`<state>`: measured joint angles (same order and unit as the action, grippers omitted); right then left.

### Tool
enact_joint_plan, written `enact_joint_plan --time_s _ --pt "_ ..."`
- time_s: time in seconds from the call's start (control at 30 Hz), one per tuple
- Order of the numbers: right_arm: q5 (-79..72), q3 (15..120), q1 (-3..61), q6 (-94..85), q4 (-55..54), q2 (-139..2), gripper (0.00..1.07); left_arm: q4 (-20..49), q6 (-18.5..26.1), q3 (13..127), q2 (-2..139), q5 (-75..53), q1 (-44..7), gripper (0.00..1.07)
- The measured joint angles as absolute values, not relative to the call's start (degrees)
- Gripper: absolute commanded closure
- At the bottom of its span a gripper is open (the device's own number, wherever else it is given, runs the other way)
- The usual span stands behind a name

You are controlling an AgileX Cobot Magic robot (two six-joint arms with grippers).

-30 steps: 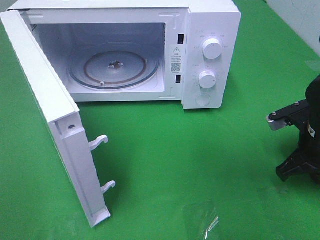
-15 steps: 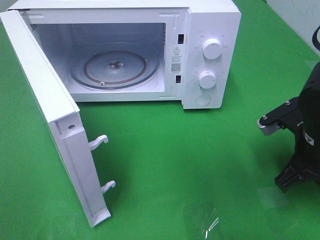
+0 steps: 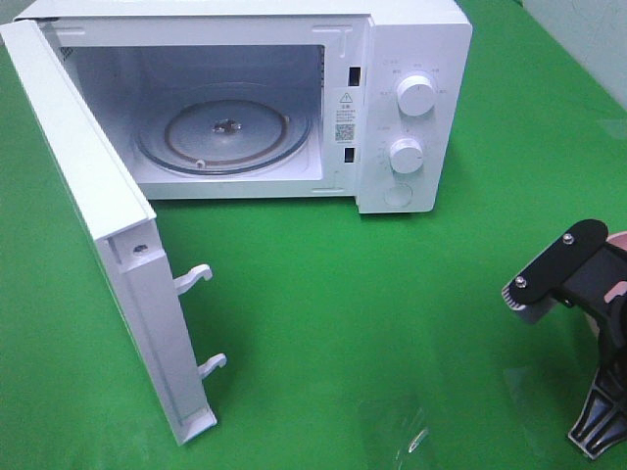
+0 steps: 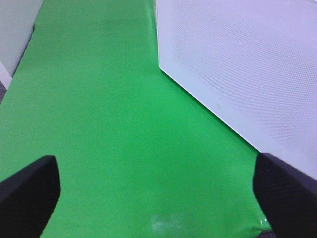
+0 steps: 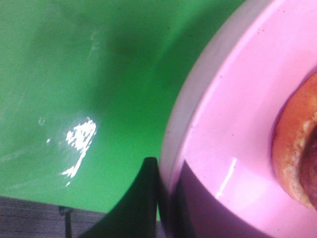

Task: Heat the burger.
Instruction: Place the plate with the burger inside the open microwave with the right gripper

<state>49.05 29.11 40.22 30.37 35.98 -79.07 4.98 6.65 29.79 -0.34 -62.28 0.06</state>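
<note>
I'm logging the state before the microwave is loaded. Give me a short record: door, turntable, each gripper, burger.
microwave door: swung wide open
glass turntable: bare
left gripper: open, holding nothing, over the green table near the door
right gripper: shut on the pink plate at its rim
burger: on the pink plate, not yet in the oven

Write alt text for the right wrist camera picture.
The right hand is closed on the rim of a pink plate that carries a burger, of which only the bun's edge shows. Beyond the plate lies the green table with a patch of glare.
</note>
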Motion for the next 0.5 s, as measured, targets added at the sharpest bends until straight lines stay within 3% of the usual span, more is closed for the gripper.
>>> enact_joint_plan --time_s 0.5 --pt "50.5 28.3 55.2 30.5 36.2 -72.5 1.07 5.0 6.6 29.8 -0.3 -62.3 0.1 0.09"
